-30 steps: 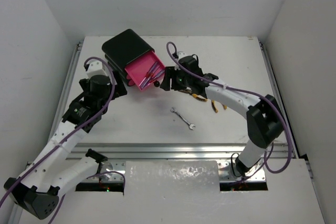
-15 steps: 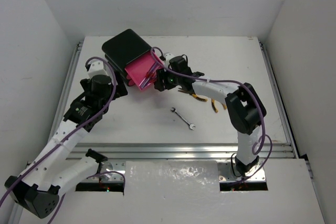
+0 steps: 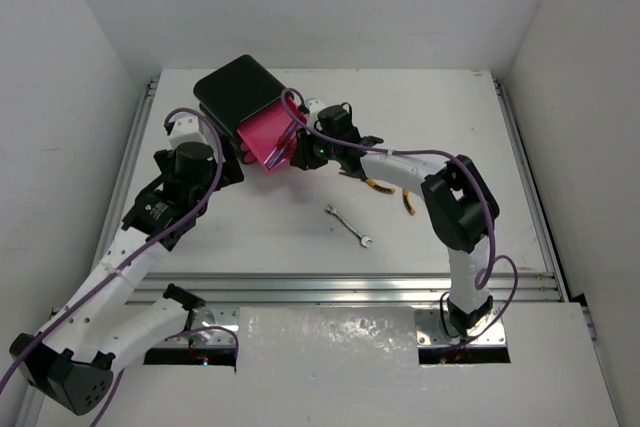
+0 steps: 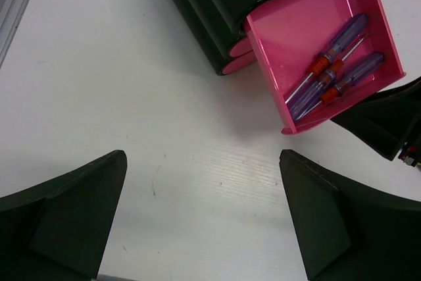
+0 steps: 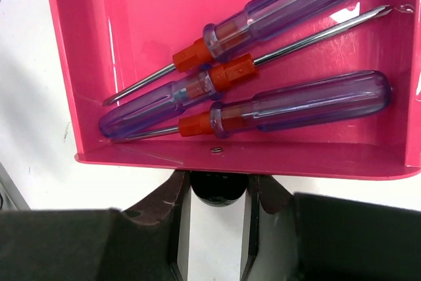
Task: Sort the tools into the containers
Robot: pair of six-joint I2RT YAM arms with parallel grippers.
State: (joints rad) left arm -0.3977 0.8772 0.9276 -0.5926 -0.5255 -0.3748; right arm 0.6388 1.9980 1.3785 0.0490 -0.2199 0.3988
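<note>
The right hand (image 5: 217,179) pinches the black round knob (image 5: 218,197) of the open magenta-pink drawer (image 5: 158,11) near the worktop's far-left corner, with three blue-handled screwdrivers (image 5: 296,106) inside; the left hand (image 4: 202,182) gapes wide. An off-centre shove could jam the drawer or slide the glossy black box (image 3: 235,87)
</note>
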